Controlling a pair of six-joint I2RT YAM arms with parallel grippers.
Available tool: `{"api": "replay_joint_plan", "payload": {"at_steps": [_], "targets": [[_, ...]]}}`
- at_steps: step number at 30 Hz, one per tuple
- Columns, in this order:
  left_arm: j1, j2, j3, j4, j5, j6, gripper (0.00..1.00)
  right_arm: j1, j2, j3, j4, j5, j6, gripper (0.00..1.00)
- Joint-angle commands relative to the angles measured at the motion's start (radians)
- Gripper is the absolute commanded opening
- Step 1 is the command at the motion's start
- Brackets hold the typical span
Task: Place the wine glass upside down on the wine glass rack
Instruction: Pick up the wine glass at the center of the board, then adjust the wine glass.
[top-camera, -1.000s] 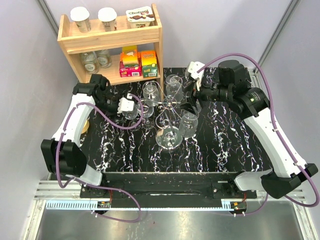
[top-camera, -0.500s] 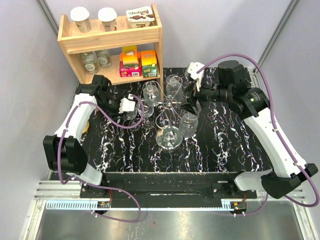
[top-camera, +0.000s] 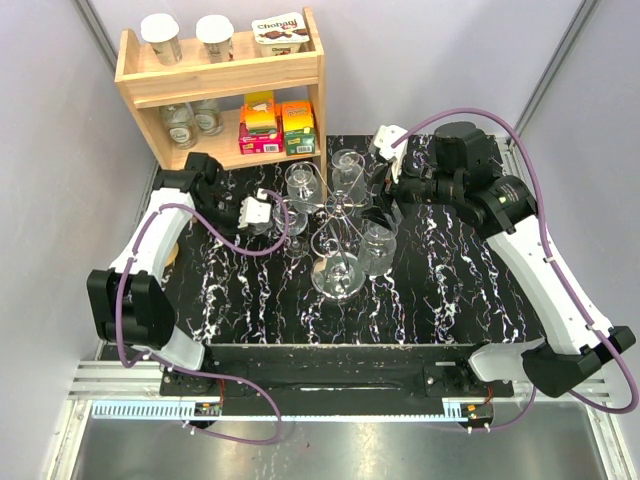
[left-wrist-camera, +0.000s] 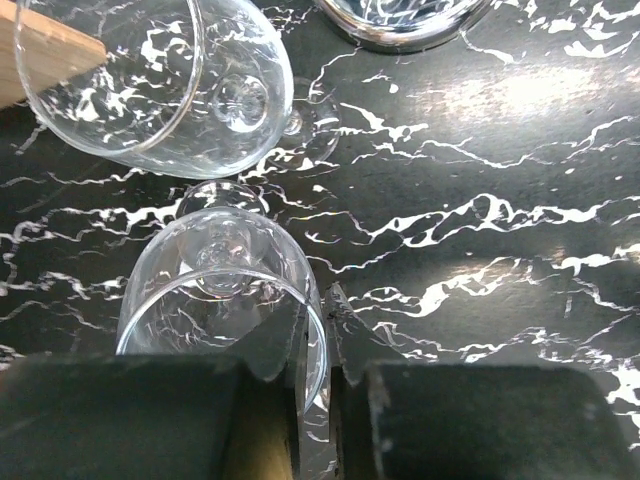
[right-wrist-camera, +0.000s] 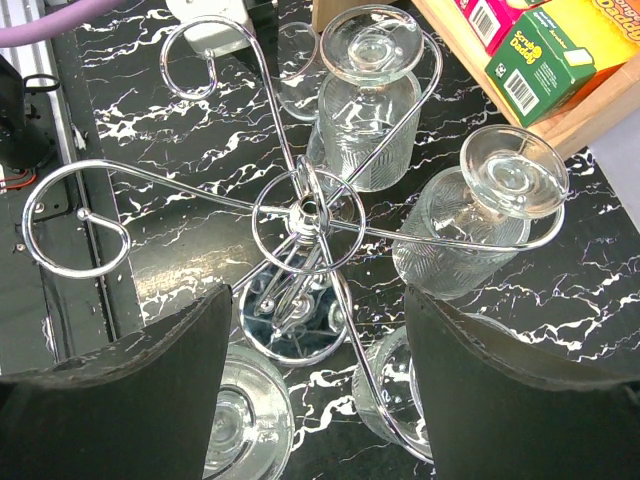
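Note:
A clear wine glass (left-wrist-camera: 215, 270) stands upright on the black marbled table, at the left of the rack in the top view (top-camera: 262, 228). My left gripper (left-wrist-camera: 315, 312) is shut on its rim, one finger inside the bowl and one outside. The wine glass rack (right-wrist-camera: 303, 212), silver wire with curled arms, stands mid-table (top-camera: 335, 215) with its shiny disc base (right-wrist-camera: 300, 325) below the hub. Several ribbed glasses (right-wrist-camera: 365, 120) hang upside down on it. My right gripper (right-wrist-camera: 318, 300) hovers open above the rack, at its right side in the top view (top-camera: 385, 197), holding nothing.
A second upright glass (left-wrist-camera: 150, 85) stands just beyond the held one, close to the wooden shelf (top-camera: 225, 85). The shelf at the back left carries jars and coloured boxes (top-camera: 280, 125). One curled rack arm (right-wrist-camera: 75, 220) on the left carries no glass.
My left gripper's jaws have come together on the wine glass rim, and the left arm has shifted slightly. The right arm and the rack have not moved.

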Motion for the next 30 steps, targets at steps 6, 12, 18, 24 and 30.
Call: {"api": "replay_joint_plan", "payload": {"at_steps": [6,12,18,24,30], "targets": [[0.005,-0.129,-0.078,0.087,0.004,-0.147,0.0,-0.004,-0.037,0.002,0.017,0.012,-0.016,0.75],[0.036,-0.249,-0.145,0.107,0.008,-0.196,0.0,-0.004,-0.043,0.015,0.017,0.012,-0.013,0.77],[0.195,-0.366,-0.121,0.142,0.189,-0.3,0.0,-0.004,-0.03,0.098,0.02,0.006,0.02,0.82],[0.262,-0.518,-0.099,0.306,0.304,-0.585,0.0,-0.004,0.009,0.233,0.04,-0.037,0.104,0.85],[0.263,-0.676,-0.129,0.738,0.359,-1.073,0.0,-0.004,0.054,0.354,0.123,-0.152,0.294,0.84]]}}
